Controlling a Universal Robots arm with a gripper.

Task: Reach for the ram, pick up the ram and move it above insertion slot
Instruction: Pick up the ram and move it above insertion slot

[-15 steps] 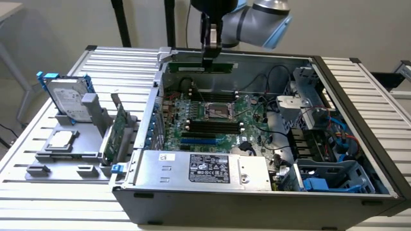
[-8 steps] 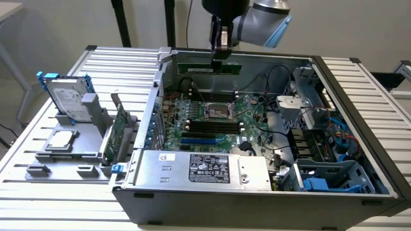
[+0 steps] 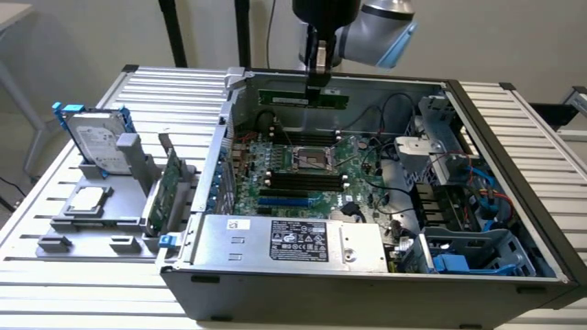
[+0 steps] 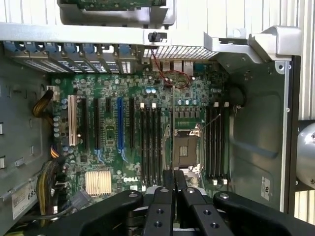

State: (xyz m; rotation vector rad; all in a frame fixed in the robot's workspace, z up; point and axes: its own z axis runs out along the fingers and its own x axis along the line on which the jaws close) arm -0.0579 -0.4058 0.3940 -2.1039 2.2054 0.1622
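The long, thin green ram stick point(image 3: 304, 99) hangs clamped in the black end effector point(image 3: 317, 84) above the open grey computer case point(image 3: 385, 285). The wrist view shows the green motherboard point(image 4: 142, 128) below closed fingers point(image 4: 168, 189). Ribbed metal desk point(image 3: 82, 282) beneath.

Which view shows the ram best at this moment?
The exterior view. There the ram hangs as a long green stick from the gripper, high over the motherboard at the back of the open computer case. In the wrist view the dark jaws close together; the ram between them cannot be made out.
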